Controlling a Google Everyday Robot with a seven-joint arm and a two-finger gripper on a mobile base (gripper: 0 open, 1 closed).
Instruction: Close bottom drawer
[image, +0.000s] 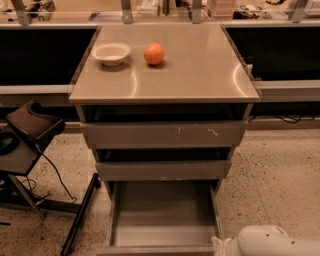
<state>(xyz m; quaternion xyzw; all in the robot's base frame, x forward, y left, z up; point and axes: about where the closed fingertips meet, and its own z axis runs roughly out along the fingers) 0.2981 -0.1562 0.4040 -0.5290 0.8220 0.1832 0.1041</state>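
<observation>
The bottom drawer (162, 220) is the lowest of three grey drawers and stands pulled far out, its shallow grey tray empty and its plain front strip (155, 250) at the bottom edge of the view. The middle drawer front (162, 170) and the scratched top drawer front (162, 134) are out only a little. My white arm (272, 242) shows at the bottom right. Only a small pale part of my gripper (218, 245) shows, beside the front right corner of the bottom drawer. The rest is below the view.
On the cabinet top (200, 70) sit a white bowl (111, 52) and an orange (154, 53). A dark stand with cables (30, 150) is at the left on the speckled floor. Dark counters run behind the cabinet.
</observation>
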